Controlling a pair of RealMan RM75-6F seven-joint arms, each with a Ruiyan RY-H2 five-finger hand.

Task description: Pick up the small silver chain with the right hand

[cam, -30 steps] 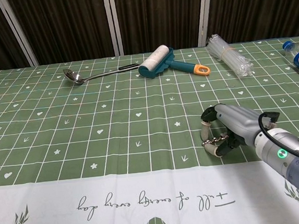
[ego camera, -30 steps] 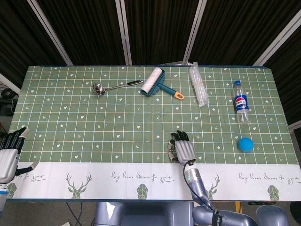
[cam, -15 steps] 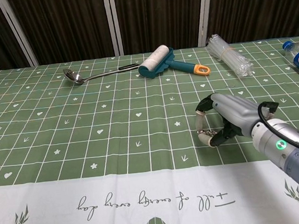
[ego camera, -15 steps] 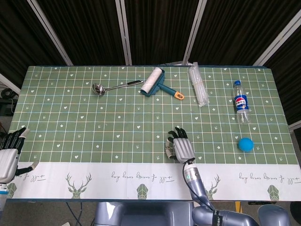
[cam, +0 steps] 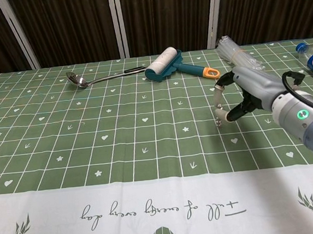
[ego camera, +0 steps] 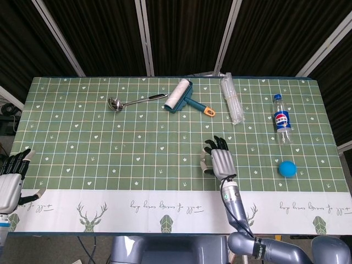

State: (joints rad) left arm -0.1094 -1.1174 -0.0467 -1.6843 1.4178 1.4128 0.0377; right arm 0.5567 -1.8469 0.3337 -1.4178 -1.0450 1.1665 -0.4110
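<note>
My right hand [ego camera: 220,160] [cam: 246,90] hovers above the green checked tablecloth, right of centre. It pinches the small silver chain [cam: 218,122] between thumb and a finger. Only a short end of the chain shows in the chest view, dangling just below the thumb tip, clear of the cloth. In the head view the chain is hidden behind the hand. My left hand [ego camera: 11,179] rests at the table's near left corner, fingers apart, holding nothing.
A steel ladle [ego camera: 135,101], a teal lint roller [ego camera: 181,96] and a bundle of clear plastic straws [ego camera: 232,99] lie along the far side. A Pepsi bottle [ego camera: 282,119] and a blue ball [ego camera: 287,168] lie to the right.
My right hand has risen off the cloth and moved away from the near edge and rightward, taking the chain up with it. The left hand has stayed put.
</note>
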